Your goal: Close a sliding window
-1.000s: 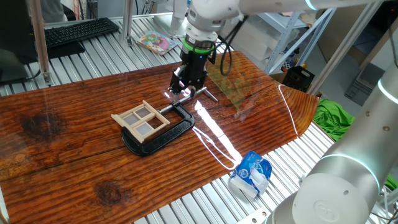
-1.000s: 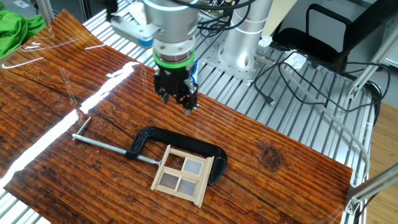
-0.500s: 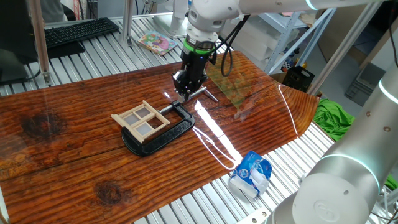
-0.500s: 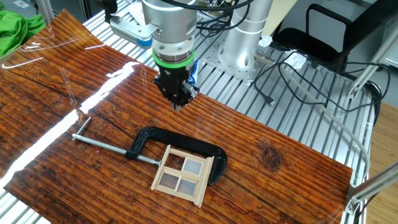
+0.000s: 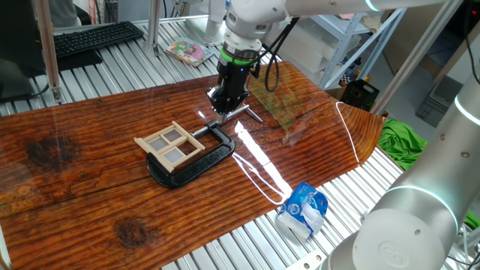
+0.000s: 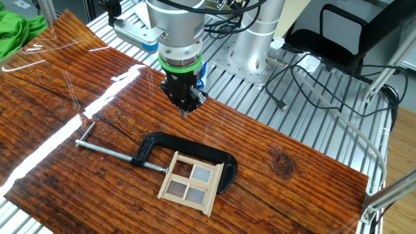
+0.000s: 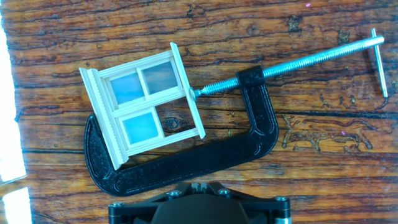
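Dark striped wood bench w/ small pale-wood sliding window pinned flat in black metal C-clamp. Fingers pinched together, holding nothing, hover beyond clamp. Step: approach. Next: descend, push the sash across.

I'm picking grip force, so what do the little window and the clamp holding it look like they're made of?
The sliding window looks like pale unfinished wood: matt, cream, thin bars, with bluish translucent panes, perhaps plastic. The C-clamp looks like cast metal painted black, slightly textured, and its screw is bare shiny threaded steel.
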`<state>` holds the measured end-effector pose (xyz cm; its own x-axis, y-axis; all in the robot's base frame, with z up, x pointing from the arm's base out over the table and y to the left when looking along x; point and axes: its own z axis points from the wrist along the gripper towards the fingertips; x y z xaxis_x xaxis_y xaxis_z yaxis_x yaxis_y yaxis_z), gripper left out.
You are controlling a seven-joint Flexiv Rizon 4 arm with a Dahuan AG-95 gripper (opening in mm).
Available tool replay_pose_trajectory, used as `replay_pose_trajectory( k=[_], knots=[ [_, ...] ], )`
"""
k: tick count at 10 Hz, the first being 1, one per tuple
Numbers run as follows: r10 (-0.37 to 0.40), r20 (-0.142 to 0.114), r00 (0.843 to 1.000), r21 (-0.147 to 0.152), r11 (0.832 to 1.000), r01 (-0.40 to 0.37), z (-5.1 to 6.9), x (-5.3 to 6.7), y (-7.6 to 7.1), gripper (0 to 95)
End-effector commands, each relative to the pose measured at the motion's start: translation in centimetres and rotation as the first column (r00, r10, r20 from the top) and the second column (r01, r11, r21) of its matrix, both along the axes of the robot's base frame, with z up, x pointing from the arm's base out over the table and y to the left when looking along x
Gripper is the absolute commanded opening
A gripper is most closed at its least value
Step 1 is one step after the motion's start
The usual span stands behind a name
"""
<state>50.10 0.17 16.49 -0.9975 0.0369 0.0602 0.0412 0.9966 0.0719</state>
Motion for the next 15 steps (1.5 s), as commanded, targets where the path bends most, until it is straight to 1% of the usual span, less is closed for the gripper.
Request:
replay_pose_trajectory(
  k=[1,2,4,6,9,11,13,14,15],
  knots=[
    [-0.001,-0.002,1.000,0.002,1.000,0.001,-0.1,0.1,0.1,0.0],
    [0.000,-0.001,1.000,0.005,1.000,0.000,-0.4,0.2,0.1,0.0],
    [0.001,-0.004,1.000,0.025,1.000,0.000,-1.0,0.4,0.4,0.0],
    [-0.013,-0.006,1.000,0.034,0.999,0.013,-1.6,0.5,0.6,0.0],
    [-0.040,-0.018,0.999,0.033,0.999,0.041,-2.4,0.6,1.2,0.0],
    [-0.040,-0.019,0.999,0.031,0.999,0.041,-2.3,0.6,1.7,0.0],
    [-0.003,-0.007,1.000,0.031,1.000,0.004,-2.6,0.6,2.1,0.0],
    [0.016,0.003,1.000,0.035,0.999,-0.016,-2.9,0.7,2.2,0.0],
    [0.024,0.008,1.000,0.040,0.999,-0.025,-3.2,0.7,2.4,0.0]
  ],
)
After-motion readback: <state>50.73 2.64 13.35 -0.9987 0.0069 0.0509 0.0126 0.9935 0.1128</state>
